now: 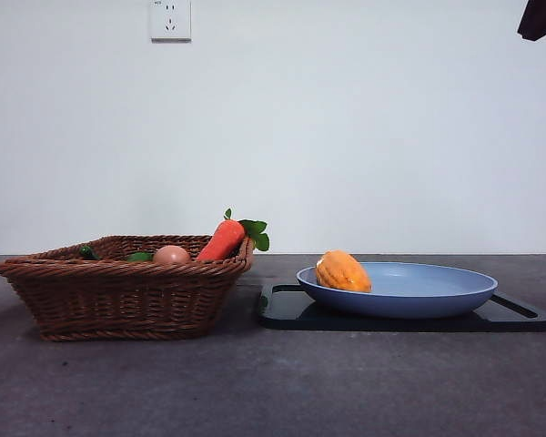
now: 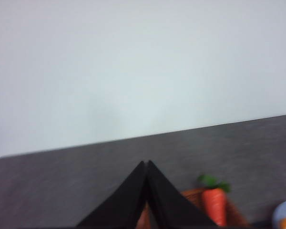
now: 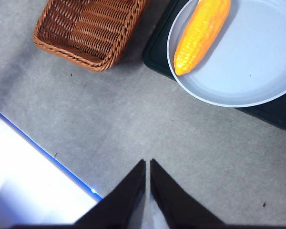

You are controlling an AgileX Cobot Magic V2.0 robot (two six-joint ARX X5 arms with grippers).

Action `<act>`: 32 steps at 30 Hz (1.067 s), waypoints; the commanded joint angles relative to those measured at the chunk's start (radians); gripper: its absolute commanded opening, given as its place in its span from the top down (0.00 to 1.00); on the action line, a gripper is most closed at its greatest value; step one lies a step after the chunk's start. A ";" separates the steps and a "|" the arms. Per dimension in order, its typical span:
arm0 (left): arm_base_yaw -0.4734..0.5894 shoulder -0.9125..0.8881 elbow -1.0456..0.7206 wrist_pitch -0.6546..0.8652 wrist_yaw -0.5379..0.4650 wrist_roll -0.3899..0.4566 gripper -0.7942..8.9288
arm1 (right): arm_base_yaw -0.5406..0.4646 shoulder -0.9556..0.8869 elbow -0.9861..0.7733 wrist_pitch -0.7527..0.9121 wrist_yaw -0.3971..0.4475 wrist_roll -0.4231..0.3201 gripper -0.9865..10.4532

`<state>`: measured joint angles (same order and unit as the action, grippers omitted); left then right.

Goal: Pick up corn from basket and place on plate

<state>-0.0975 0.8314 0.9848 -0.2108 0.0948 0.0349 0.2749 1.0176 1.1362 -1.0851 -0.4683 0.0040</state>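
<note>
The yellow-orange corn (image 1: 343, 271) lies in the light-blue plate (image 1: 437, 296), near its left rim; from above the corn (image 3: 202, 32) rests lengthwise inside the plate (image 3: 257, 71). The brown wicker basket (image 1: 127, 291) stands to the plate's left, its corner (image 3: 88, 31) also in the right wrist view. My right gripper (image 3: 148, 164) hangs shut above the bare table, apart from plate and basket, holding nothing. My left gripper (image 2: 147, 164) is shut and empty, raised high, short of the basket.
A red-orange carrot (image 1: 223, 238) with green leaves, a pinkish-brown egg (image 1: 171, 255) and green items lie in the basket. A flat black tray (image 1: 291, 309) sits under the plate. A dark arm tip (image 1: 541, 18) shows at the top right corner. The table edge (image 3: 43, 148) runs near the right gripper.
</note>
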 commanded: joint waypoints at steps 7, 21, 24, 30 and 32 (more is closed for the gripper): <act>0.114 -0.326 -0.397 0.090 -0.065 0.006 0.91 | 0.003 0.007 0.018 0.012 -0.002 -0.005 0.91; 0.115 -0.641 -0.797 0.131 -0.074 -0.012 0.91 | 0.003 0.007 0.017 0.016 -0.002 -0.005 0.91; 0.115 -0.675 -0.832 0.120 -0.074 -0.024 0.91 | 0.003 0.007 0.018 0.016 -0.002 -0.005 0.91; 0.115 -0.729 -0.883 0.105 -0.074 -0.028 0.91 | 0.003 0.007 0.018 0.016 -0.002 -0.005 0.91; 0.115 -0.744 -0.898 0.095 -0.074 -0.029 0.91 | 0.003 0.007 0.017 0.016 -0.002 -0.005 0.91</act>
<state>0.0158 0.0906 0.0906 -0.1200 0.0246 0.0113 0.2749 1.0176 1.1362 -1.0801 -0.4683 0.0036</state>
